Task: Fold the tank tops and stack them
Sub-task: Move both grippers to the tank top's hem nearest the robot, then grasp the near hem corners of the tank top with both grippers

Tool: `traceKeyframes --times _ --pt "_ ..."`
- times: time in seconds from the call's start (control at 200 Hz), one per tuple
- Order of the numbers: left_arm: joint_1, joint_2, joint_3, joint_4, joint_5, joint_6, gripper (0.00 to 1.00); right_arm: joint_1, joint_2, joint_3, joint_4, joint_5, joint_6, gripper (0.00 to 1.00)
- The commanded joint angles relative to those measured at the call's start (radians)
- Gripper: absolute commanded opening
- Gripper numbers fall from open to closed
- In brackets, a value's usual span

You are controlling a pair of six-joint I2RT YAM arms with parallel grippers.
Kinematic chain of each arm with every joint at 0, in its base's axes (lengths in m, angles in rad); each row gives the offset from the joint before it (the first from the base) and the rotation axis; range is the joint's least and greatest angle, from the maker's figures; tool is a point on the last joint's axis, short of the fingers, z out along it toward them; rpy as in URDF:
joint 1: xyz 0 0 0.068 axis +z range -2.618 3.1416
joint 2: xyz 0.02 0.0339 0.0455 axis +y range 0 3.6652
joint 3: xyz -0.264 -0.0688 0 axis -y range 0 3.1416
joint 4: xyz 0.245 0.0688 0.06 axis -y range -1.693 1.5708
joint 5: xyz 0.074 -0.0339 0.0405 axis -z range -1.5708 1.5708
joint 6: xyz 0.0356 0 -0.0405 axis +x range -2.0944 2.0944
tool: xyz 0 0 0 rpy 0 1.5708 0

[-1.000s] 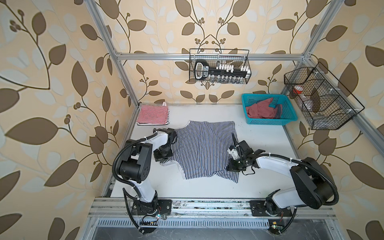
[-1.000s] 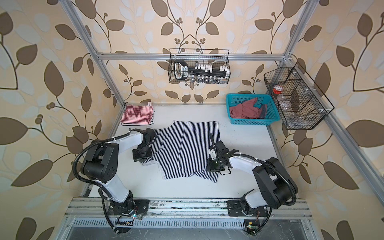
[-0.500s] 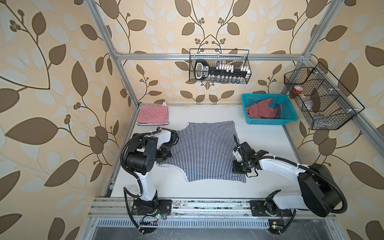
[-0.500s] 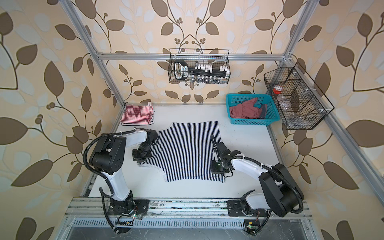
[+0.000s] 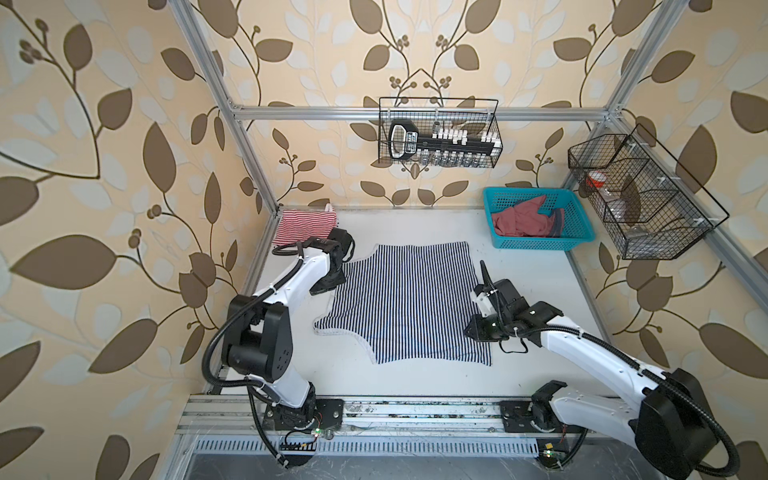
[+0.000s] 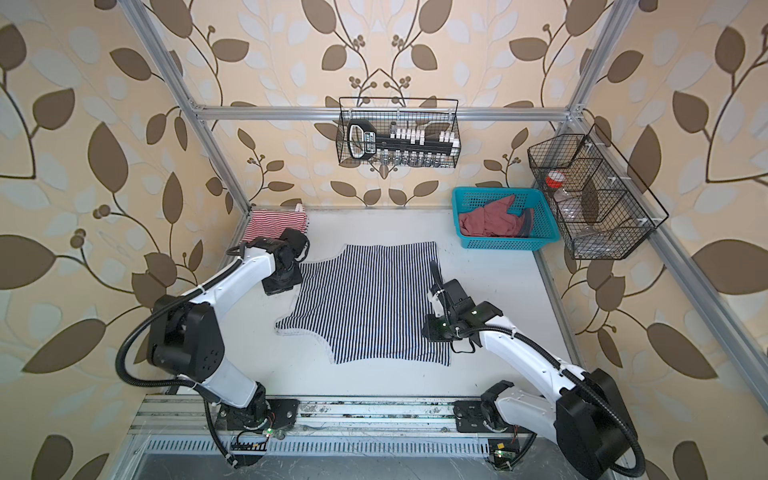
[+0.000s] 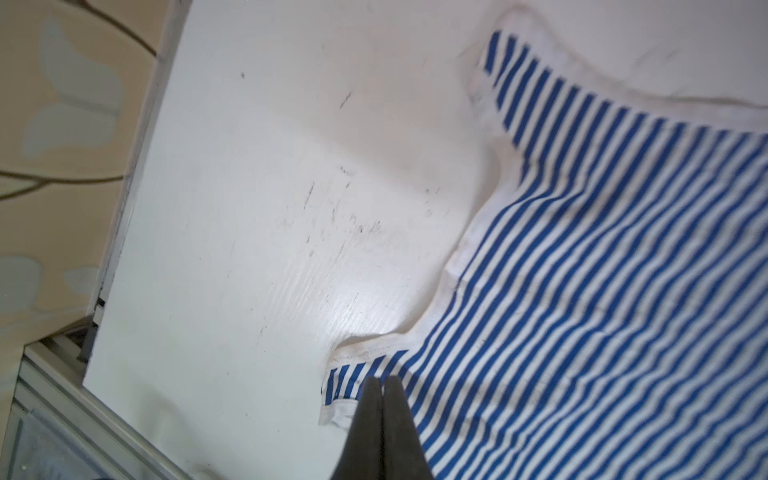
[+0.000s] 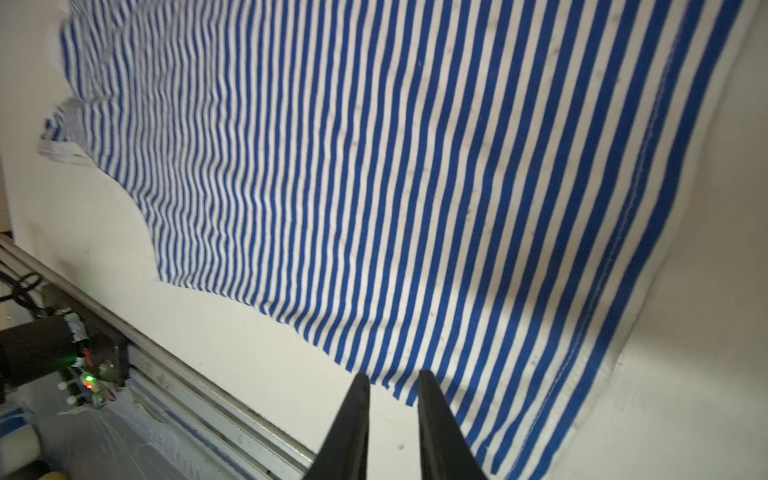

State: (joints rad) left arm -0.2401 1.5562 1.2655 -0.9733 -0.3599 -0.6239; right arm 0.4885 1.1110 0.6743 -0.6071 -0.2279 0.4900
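The navy top (image 5: pixel 407 303) lies spread flat mid-table, stripes running far to near, white-edged straps to the left. The table (image 5: pixel 540 274) is white and scuffed, walled by leaf wallpaper (image 5: pixel 104 208). The left gripper (image 7: pixel 382 380), fingers pressed together, sits over a strap end; it holds no cloth. The right gripper (image 8: pixel 392 376), fingers spread and empty, is near the hem corner. The red-striped top (image 5: pixel 305 222) lies folded far left; the dusty red top (image 5: pixel 521 220) is bunched in the basket (image 5: pixel 536 245). The label in the rack (image 5: pixel 440 133) is too small to read.

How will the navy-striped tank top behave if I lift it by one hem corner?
Likely floppy: the navy-striped tank top lies flat with ripples near its straps, so it should drape. Probably light: thin cloth. On the glossy table it may slide when pushed.
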Motion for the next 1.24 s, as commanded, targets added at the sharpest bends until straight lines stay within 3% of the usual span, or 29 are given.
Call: traceKeyframes --times 0.0,0.135,0.315,0.595,0.76,0.91,1.24 --pt "-0.077 -0.136 0.020 -0.059 0.085 0.031 0.13 -0.019 -0.078 0.024 -0.183 0.096 -0.006 0.31" --pt "-0.235 -0.217 -0.046 -0.053 0.165 0.006 0.16 -0.012 -0.089 -0.001 -0.229 0.084 0.012 0.29" --pt "-0.453 -0.213 -0.177 -0.044 0.221 -0.102 0.17 0.015 -0.108 -0.014 -0.309 0.188 0.105 0.29" --pt "-0.627 -0.180 -0.345 0.051 0.288 -0.212 0.17 0.053 -0.161 -0.113 -0.301 0.229 0.235 0.27" --pt "-0.669 -0.159 -0.405 0.099 0.296 -0.252 0.18 0.056 -0.176 -0.159 -0.276 0.229 0.263 0.28" --pt "-0.682 -0.174 -0.458 0.145 0.307 -0.287 0.26 0.058 -0.165 -0.194 -0.224 0.194 0.268 0.29" --pt "-0.682 -0.164 -0.498 0.212 0.309 -0.353 0.28 0.059 -0.136 -0.222 -0.160 0.186 0.257 0.33"
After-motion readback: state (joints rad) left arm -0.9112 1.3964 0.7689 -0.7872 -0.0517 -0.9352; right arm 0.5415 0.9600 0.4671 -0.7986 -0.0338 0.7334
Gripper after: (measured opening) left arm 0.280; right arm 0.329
